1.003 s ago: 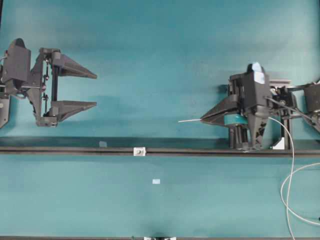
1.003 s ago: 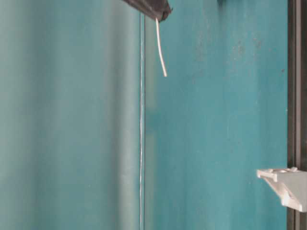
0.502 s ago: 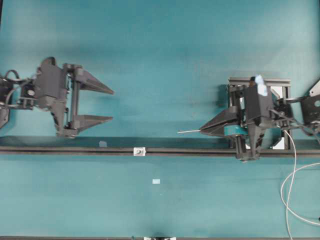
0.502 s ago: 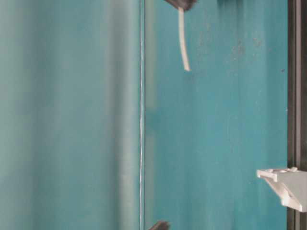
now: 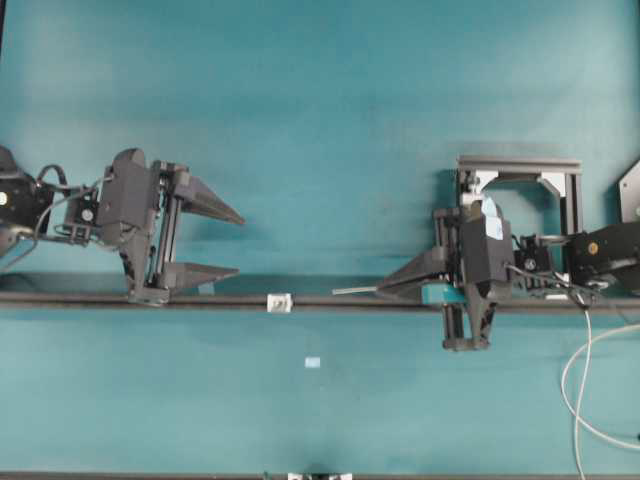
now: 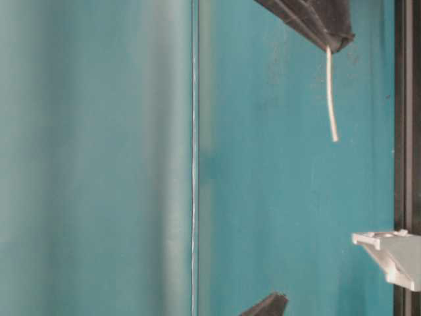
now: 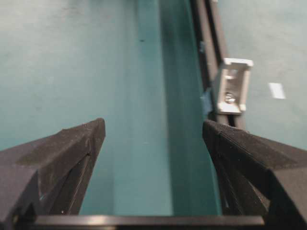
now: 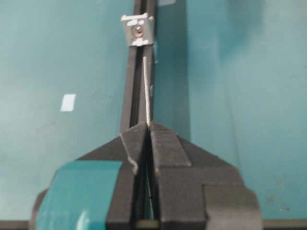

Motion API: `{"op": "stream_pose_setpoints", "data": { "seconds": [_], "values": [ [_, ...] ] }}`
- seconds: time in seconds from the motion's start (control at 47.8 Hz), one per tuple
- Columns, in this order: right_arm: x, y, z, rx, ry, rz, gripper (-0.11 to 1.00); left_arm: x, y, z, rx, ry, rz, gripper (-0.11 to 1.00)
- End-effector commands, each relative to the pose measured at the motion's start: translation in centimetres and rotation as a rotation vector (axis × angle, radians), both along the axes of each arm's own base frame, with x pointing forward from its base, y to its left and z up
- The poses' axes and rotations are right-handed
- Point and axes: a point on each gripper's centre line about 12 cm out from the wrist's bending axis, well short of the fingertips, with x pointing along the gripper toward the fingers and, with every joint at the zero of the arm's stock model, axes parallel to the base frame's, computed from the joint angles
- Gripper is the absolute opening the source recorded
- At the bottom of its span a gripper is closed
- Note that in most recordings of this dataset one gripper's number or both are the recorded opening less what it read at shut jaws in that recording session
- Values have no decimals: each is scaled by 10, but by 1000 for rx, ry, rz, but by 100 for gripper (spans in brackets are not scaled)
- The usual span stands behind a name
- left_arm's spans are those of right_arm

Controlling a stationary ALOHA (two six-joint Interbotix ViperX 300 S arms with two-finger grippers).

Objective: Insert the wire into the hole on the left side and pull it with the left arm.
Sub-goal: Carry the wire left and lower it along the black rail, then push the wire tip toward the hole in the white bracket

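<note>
My right gripper [image 5: 382, 290] is shut on the wire [image 5: 354, 290], whose short, thin, pale free end sticks out leftward over the black rail [image 5: 100, 298]. In the right wrist view the wire [image 8: 147, 91] runs straight from the closed gripper [image 8: 148, 125] toward the hole [image 8: 138, 30], a small white bracket on the rail, and its tip stops just short of it. The hole [image 5: 279, 301] lies between the two arms. My left gripper [image 5: 240, 246] is open and empty, to the left of the bracket [image 7: 231, 86], with its lower finger close to the rail.
The rest of the wire loops off the table's right edge [image 5: 575, 385]. A black frame [image 5: 520, 165] stands behind the right arm. A pale sticker [image 5: 312, 362] lies on the teal table in front of the rail.
The left gripper has moved right and down toward the rail, still open. The right gripper has carried the wire down onto the rail line and a little left, toward the bracket.
</note>
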Motion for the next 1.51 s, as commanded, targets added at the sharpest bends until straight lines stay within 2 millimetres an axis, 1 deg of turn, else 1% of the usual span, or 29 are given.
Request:
{"op": "stream_pose_setpoints", "data": {
  "seconds": [0.0,0.084,0.188,0.314,0.564,0.962,1.233,1.484],
  "values": [
    [4,6,6,3,-35,-42,5,1,-7,4,-12,-28,-17,61],
    [3,11,5,-13,-40,-59,5,1,-12,3,-14,-40,-34,61],
    [2,15,2,-15,-37,-71,5,1,-14,1,-17,-48,-34,61],
    [2,15,-5,-25,-28,-74,5,3,-14,-5,-17,-41,-31,61],
    [6,17,-10,-35,-34,-78,5,6,-15,-16,-57,-9,-18,61],
    [12,27,-13,-40,-49,-63,5,6,-19,-16,-58,-23,-32,61],
    [13,27,-17,-42,-45,-67,5,9,-20,-23,-56,-5,-31,61],
    [15,26,-20,-51,-62,-81,5,10,-20,-23,-58,-17,-29,61]
  ]
}}
